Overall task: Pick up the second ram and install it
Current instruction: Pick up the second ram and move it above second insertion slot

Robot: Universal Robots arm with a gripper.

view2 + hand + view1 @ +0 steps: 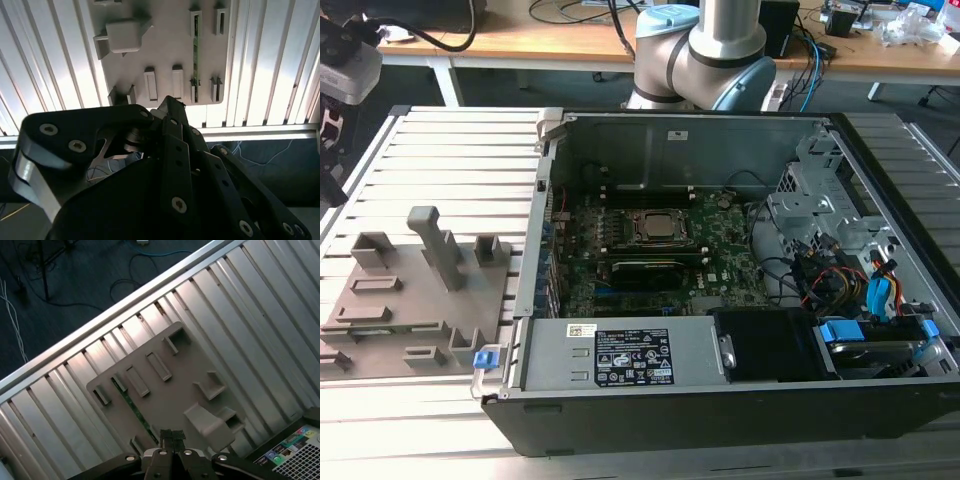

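The second ram [195, 55] is a thin green stick standing on edge in the grey holder plate [170, 45], held between small grey blocks at each end. In the first wrist view the second ram [132, 407] runs along one side of the holder plate [170, 395]. My gripper [173, 434] hangs well above the plate, close to one end of the stick, with its black fingertips pressed together and nothing between them. In the second wrist view the gripper [170, 102] and its black linkage cover the foreground.
The open computer case [720, 130] lies on the slatted aluminium table [460, 150], with the motherboard and CPU socket [660, 228] inside. The holder plate [410, 300] sits to the exterior view's left of the case, carrying a taller grey block [435, 240]. Cables lie on the floor beyond the table edge.
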